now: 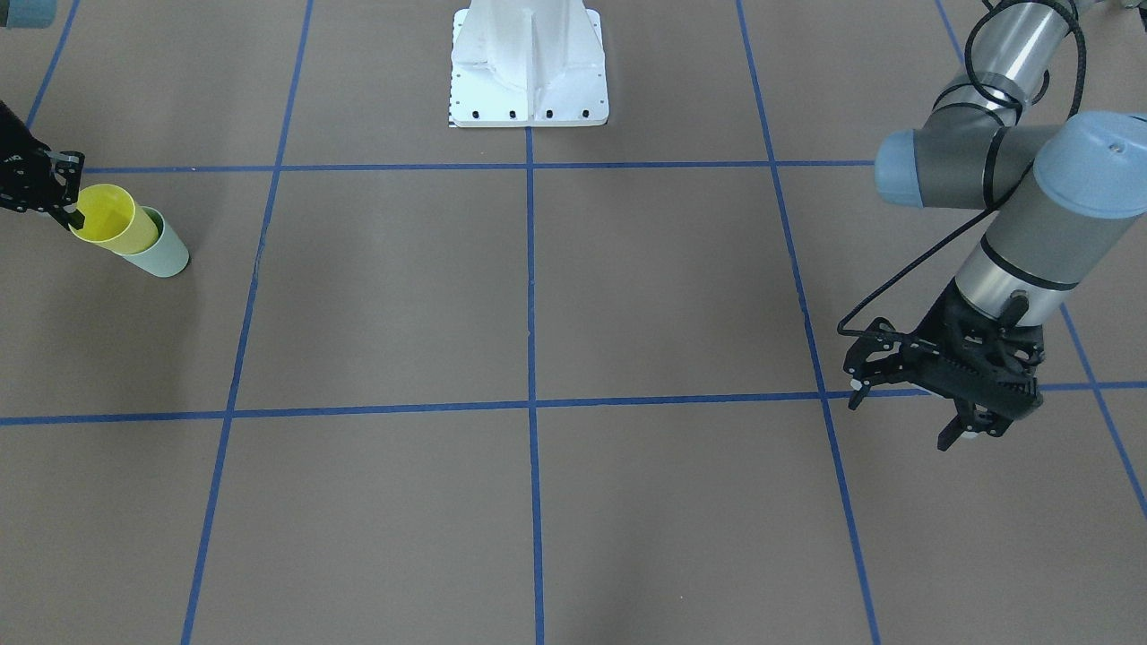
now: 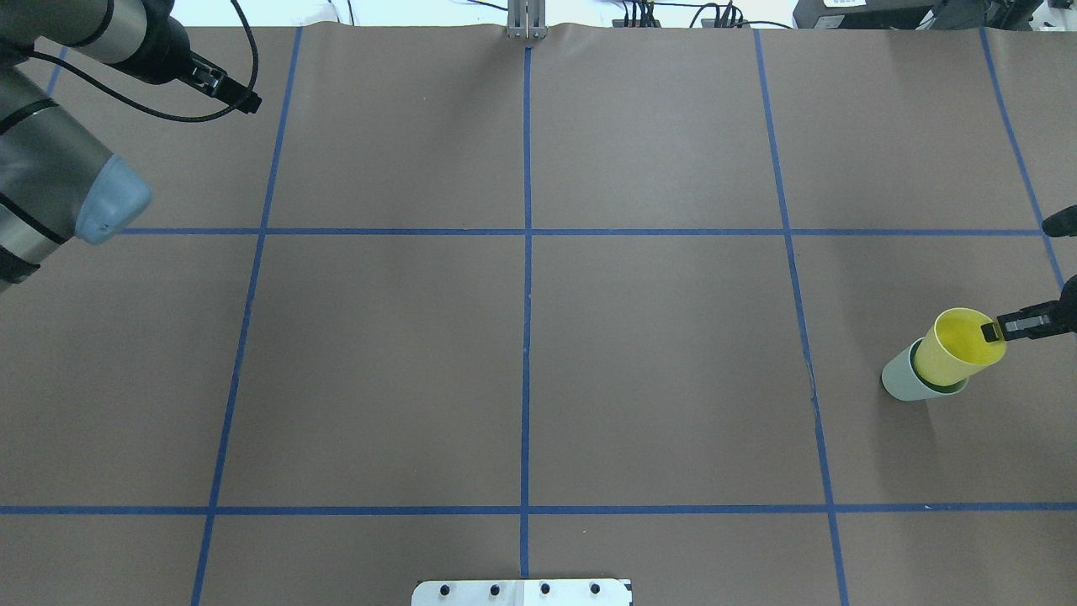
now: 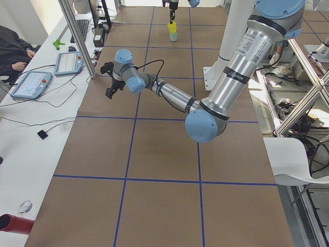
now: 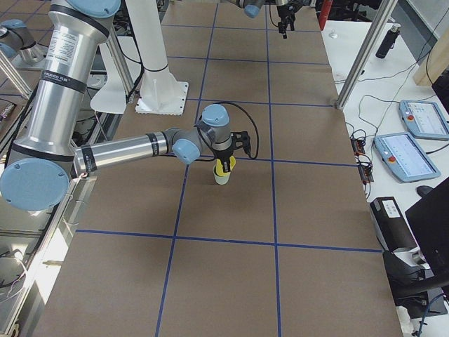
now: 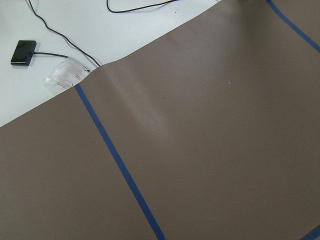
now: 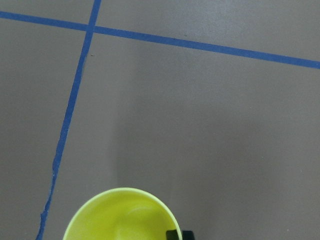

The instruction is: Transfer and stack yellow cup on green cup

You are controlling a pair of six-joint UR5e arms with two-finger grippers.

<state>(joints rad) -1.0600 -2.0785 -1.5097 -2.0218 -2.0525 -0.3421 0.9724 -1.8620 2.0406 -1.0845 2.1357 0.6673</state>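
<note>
The small bright yellow plastic cup (image 2: 959, 348) already sits nested in the pale green plastic tumbler (image 2: 902, 380) at the table's right side; the right gripper (image 2: 997, 329) pinches its rim, one finger inside; I judge release next; the left gripper (image 1: 932, 381) hangs parted, empty.

The bright yellow cup (image 2: 959, 349) sits nested in the pale green cup (image 2: 902, 379) (both upright, rims up), on the table's right side.

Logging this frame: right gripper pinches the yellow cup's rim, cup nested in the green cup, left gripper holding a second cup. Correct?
Not quite: the left gripper holds nothing, as the front-facing view shows. The right gripper does pinch the yellow cup, nested in the green cup.
</note>
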